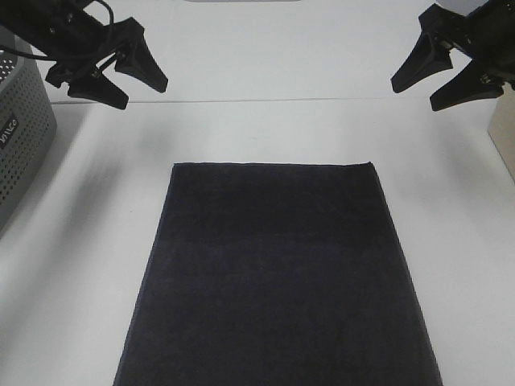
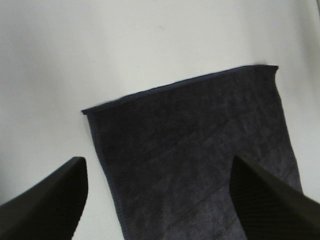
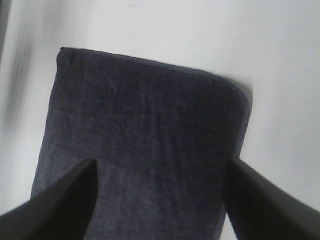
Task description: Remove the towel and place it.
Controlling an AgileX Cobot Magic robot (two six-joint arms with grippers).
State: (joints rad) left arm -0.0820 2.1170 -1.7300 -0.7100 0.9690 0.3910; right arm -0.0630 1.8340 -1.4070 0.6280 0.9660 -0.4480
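Note:
The dark navy towel (image 1: 278,277) lies flat and spread out on the white table, running from the middle down past the near edge of the exterior high view. It also shows in the left wrist view (image 2: 200,155) and in the right wrist view (image 3: 145,135). My left gripper (image 1: 137,84) hangs open and empty above the table's far left, apart from the towel. My right gripper (image 1: 434,84) hangs open and empty at the far right, also apart from it. Both grippers' fingers frame the towel's far corners in the wrist views.
A grey perforated basket (image 1: 20,137) stands at the left edge of the table. A pale beige object (image 1: 505,133) sits at the right edge. White table (image 1: 265,129) shows beyond the towel.

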